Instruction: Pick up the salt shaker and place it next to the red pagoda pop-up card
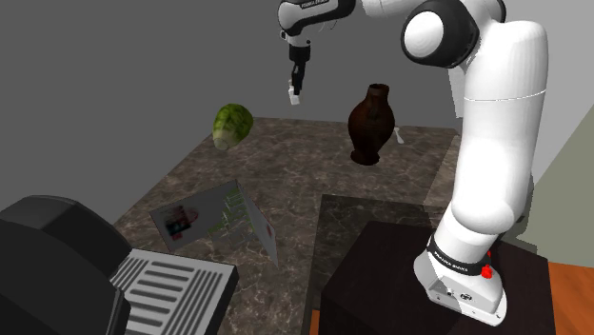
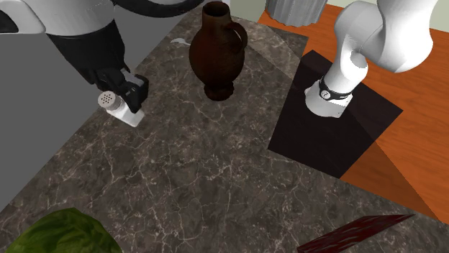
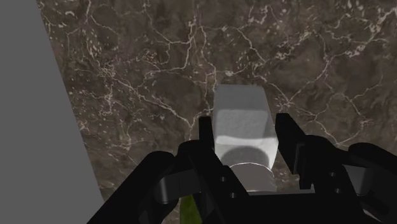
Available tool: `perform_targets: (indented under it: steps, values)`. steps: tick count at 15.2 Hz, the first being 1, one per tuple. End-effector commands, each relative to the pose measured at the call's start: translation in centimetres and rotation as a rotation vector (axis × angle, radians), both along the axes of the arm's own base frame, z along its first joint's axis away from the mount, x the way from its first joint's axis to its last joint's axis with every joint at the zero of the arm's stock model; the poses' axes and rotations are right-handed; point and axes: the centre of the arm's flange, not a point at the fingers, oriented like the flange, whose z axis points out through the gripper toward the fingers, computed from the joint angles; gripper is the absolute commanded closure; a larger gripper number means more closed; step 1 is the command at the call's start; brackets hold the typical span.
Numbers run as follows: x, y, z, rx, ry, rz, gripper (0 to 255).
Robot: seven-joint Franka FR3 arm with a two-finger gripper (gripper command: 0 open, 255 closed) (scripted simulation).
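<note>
Nearest the shoulder camera, the card [image 1: 214, 221] stands open on the tabletop [image 1: 314, 162]. It is pale with a reddish print on that face, and dark red along the edge caught in the second exterior view. Bare marble lies around it, with nothing set beside it yet. The stand [image 1: 400, 276] butts against the tabletop's near side. Farther out, a dark vase [image 1: 371, 124] stands upright. A green leafy head [image 1: 232, 124] sits toward the far corner on the shoulder view's left. Farthest out, above the tabletop's far edge, the gripper [image 1: 297, 82] hangs fingers-down, part-closed on the white shaker [image 1: 294, 94]. In the wrist view one black finger presses each side of its squarish body, with the perforated cap toward the palm. The shaker shows against the grey wall rather than the marble, so I judge it held clear of the surface. The pick therefore looks done. The carry and the placing are both left. Shaker and card are well apart, almost the tabletop's whole depth between them, and the vase is off the direct line toward the shoulder view's right.
</note>
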Motion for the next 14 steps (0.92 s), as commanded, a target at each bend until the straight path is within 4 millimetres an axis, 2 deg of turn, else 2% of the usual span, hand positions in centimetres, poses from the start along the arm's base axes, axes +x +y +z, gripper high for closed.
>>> perform_targets:
  steps: [1, 3, 14]
  values:
    - [0.0, 0.0, 1.1, 0.0, 0.001, 0.0, 255]
    - [0.0, 0.0, 2.0, 0.0, 0.001, 0.0, 255]
    - [-9.3, 11.2, 2.0, 0.0, 0.001, 0.0, 255]
